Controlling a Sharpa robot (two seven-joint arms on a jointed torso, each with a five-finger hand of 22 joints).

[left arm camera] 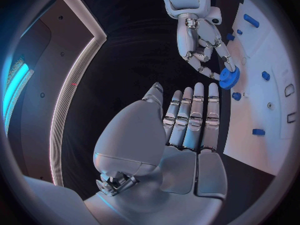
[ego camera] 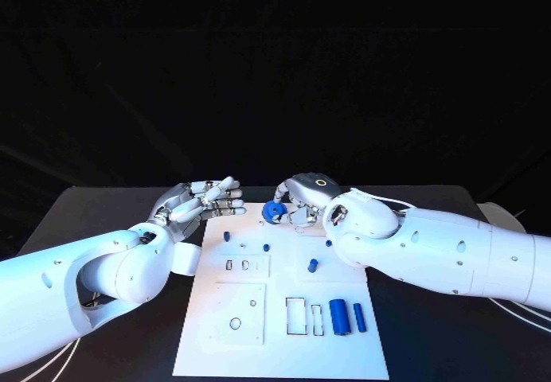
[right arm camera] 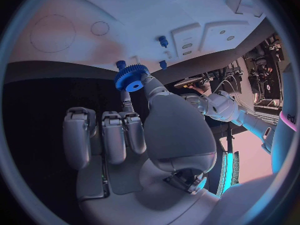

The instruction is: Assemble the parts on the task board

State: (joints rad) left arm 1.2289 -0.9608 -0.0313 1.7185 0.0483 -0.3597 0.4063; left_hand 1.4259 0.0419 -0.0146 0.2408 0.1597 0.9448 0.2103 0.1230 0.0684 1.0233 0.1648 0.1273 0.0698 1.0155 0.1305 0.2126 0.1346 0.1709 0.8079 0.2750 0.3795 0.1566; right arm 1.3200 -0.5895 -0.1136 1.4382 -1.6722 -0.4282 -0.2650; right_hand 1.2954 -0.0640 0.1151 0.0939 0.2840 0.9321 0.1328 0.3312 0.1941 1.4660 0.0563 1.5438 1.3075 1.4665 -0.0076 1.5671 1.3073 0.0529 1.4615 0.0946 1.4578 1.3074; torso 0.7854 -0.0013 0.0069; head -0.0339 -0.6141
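I log: right silver hand (ego camera: 301, 199) pinches small blue toothed gear (ego camera: 273, 211), frame centre, above far edge of white rectangular task board (ego camera: 218, 350). Left silver hand (ego camera: 205, 200) beside board's upper-left corner, fingers straight, holding nothing.

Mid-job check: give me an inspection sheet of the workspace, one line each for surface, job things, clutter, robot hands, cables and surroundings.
Surface: black table, bare around the board.
Job's things: white task board; blue gear held at its far edge; two blue cylinders lying near the front; small blue pegs standing on the board.
Clutter: nothing seen.
Robot hands: right robot hand pinches the gear; left robot hand holds nothing, fingers extended.
Cables: white cable along the right arm.
Surroundings: dark backdrop.
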